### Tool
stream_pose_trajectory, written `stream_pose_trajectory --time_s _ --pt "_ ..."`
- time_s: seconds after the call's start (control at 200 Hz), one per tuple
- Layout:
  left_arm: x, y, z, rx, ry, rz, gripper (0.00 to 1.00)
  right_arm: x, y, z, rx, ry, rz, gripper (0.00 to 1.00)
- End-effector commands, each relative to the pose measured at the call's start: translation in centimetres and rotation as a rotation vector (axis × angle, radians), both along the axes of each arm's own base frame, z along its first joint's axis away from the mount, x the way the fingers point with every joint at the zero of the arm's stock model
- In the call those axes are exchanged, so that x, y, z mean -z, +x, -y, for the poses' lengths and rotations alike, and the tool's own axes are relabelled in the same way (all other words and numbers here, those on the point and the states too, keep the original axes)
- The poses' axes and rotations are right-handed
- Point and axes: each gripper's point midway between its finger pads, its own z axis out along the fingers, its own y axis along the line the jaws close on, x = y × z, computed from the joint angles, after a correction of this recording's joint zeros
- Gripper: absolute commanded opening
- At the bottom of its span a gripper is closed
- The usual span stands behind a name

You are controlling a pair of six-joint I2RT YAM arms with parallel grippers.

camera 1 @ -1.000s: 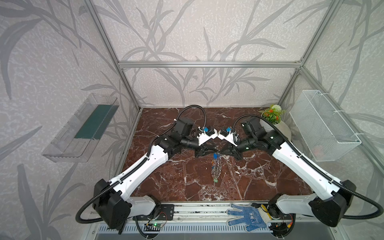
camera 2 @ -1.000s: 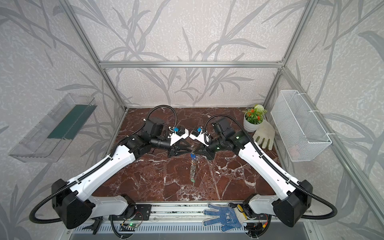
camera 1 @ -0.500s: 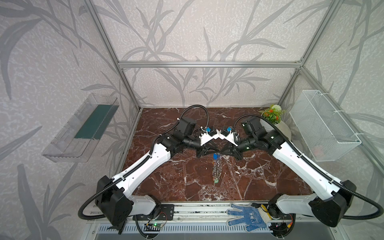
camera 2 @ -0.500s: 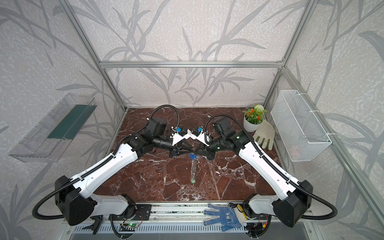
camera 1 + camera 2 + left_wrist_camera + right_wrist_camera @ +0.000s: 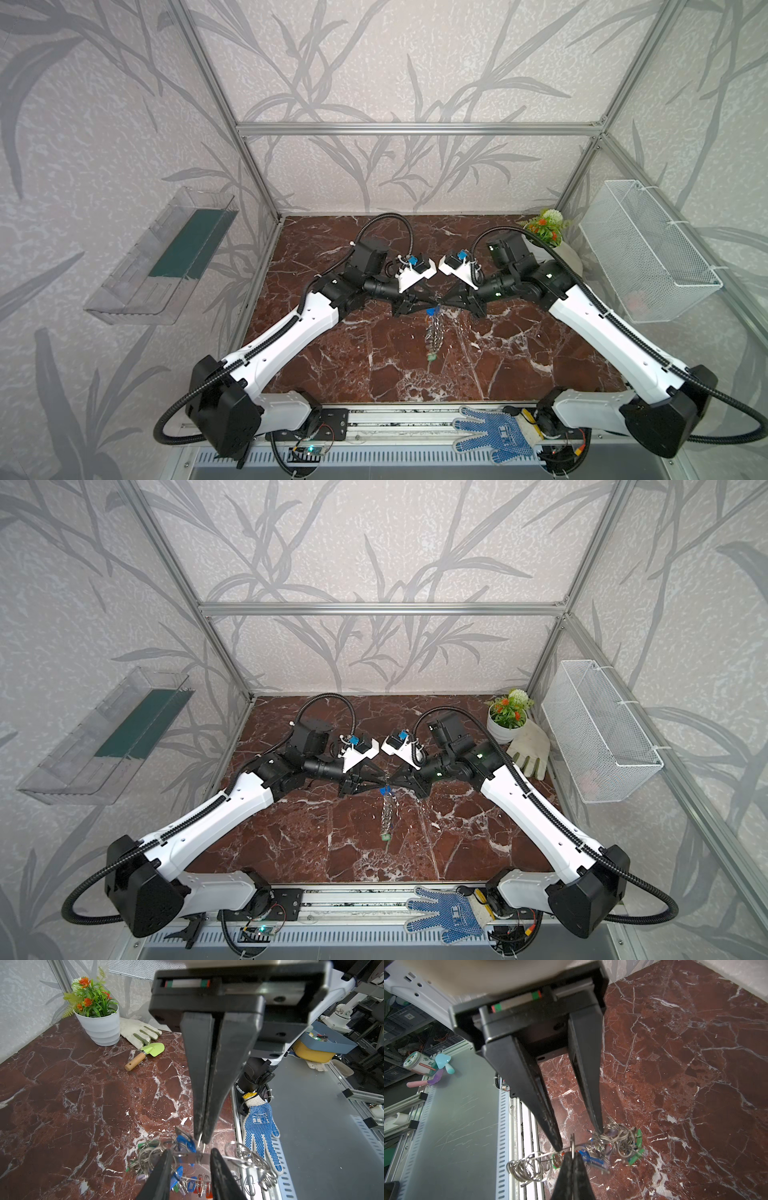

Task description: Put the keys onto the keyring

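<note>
The keyring point(image 5: 434, 332) hangs in mid-air over the middle of the marble table, edge-on in both top views, with many wire rings round its rim. My right gripper point(image 5: 572, 1153) is shut on one small wire ring point(image 5: 572, 1142) at its upper rim. My left gripper point(image 5: 191, 1152) faces it, open, with its fingers point(image 5: 164, 1167) on either side of the flat grey keyring point(image 5: 187, 1157). Keys dangle from the rim: one with a blue tag point(image 5: 187, 1142) near both grippers, and ones with green tags point(image 5: 638, 1138) lower down point(image 5: 385, 836).
A flower pot point(image 5: 507, 725), a white glove point(image 5: 530, 750) and a green trowel point(image 5: 149, 1051) lie at the back right. A blue-dotted glove point(image 5: 494, 436) rests on the front rail. A wire basket point(image 5: 648, 257) hangs on the right wall and a clear shelf point(image 5: 166, 257) on the left.
My left arm has hardly moved. The right gripper has stayed still, holding its ring.
</note>
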Motion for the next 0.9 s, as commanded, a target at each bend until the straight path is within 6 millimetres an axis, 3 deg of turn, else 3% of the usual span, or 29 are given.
stream_pose_trajectory --time_s 0.0,0.895 --pt "-1.68 -0.19 -0.21 0.000 -0.065 0.040 0.35 -2.29 -0.59 -0.33 -0.029 0.085 0.039 0.00" --pt "-1.60 -0.03 0.64 0.020 -0.054 0.004 0.19 -2.78 -0.86 -0.20 -0.029 0.112 0.025 0.00"
